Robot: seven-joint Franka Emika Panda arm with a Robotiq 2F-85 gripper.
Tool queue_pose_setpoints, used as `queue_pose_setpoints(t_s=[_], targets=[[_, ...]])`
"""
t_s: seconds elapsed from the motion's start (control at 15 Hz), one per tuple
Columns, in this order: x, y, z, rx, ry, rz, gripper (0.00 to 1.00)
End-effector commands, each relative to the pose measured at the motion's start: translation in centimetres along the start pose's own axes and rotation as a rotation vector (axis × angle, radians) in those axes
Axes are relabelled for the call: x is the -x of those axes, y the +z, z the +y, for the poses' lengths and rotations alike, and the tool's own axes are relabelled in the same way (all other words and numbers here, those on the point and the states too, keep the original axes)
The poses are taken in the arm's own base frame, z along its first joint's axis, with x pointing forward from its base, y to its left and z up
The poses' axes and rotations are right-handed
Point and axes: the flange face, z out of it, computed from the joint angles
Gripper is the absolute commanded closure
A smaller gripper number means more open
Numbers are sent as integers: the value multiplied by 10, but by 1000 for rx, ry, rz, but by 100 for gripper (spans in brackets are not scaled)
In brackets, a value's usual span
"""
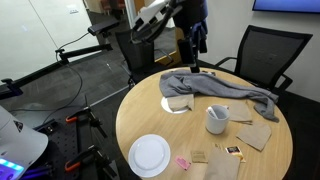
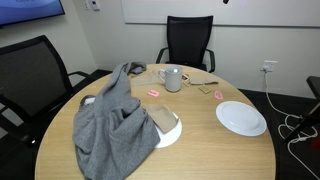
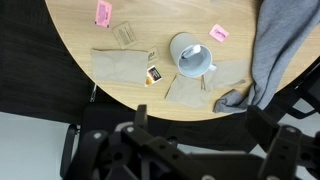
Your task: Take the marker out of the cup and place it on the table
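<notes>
Fingers (image 3: 141, 122) of the black gripper (image 3: 198, 128) stand spread, empty. Well beyond their tips, the small white-grey cup (image 3: 192, 55) sits on the round tan table (image 3: 80, 25), thin white marker (image 3: 228, 83) seemingly lying inside it.

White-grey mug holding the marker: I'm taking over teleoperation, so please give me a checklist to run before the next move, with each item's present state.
1. White-grey handled mug upright on the light tan round wooden table: ok.
2. White thin marker visible in the mug: ok; the wrist view seems to show it inside.
3. End effector open and empty: ok.
4. End effector down at the mug: not ok; it hangs high above the table, apart from the mug.
5. Crumpled grey cloth off the mug: ok; it lies beside the mug without touching it.
</notes>
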Motion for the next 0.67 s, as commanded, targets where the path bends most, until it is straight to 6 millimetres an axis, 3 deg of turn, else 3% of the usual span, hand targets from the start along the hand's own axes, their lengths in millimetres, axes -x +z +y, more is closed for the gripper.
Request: queue_pose_setpoints(t_s=[0.0,0.13,0.2,0.6], targets=[[-6,22,-11,5,-12,16,0],[-4,33,-14,13,-30,0,0],[0,27,-7,14,-18,-10,0],[1,33,-7,23,-19,-16,0]])
